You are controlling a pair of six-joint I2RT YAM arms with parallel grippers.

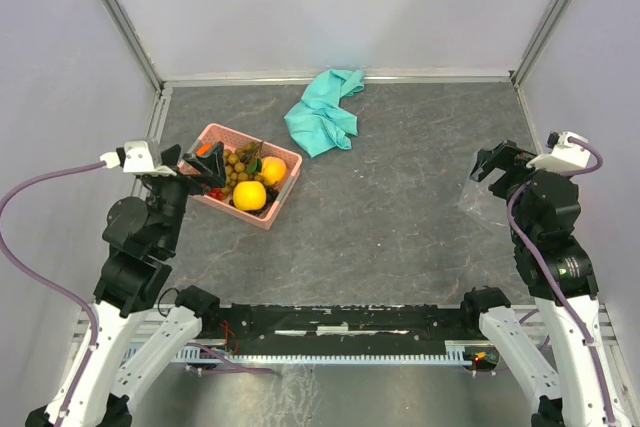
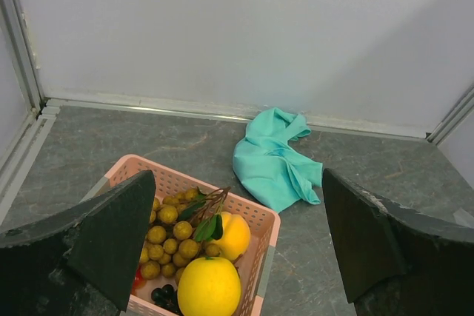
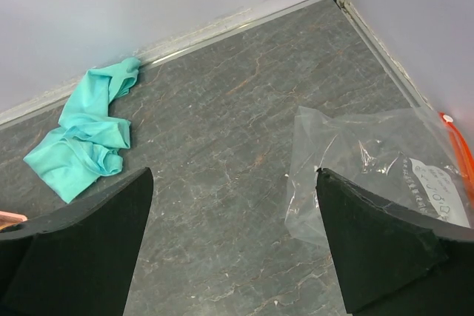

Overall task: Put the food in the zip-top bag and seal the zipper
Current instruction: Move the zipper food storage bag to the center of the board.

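Left wrist view: left end effector (image 2: pixel 237 246), spread wide for picking, hovers over fruit (image 2: pixel 209 286) in a pink basket (image 2: pixel 255 216). Right end effector (image 3: pixel 233 246), equally wide, faces the zip-top bag (image 3: pixel 355 168).

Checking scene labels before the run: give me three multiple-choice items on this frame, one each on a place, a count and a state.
1. The zip-top bag lies:
A) in the pink basket
B) on the table by the right pincer
C) in the left pincer

2. Count of large round fruits in the basket:
A) one
B) two
C) four

3. The left pincer is:
A) open and empty
B) shut on a fruit
C) shut on the bag

Key:
1 B, the bag lies flat on the table at the right.
2 B, one yellow and one orange sit beside the berries.
3 A, its fingers stand wide apart with nothing between them.
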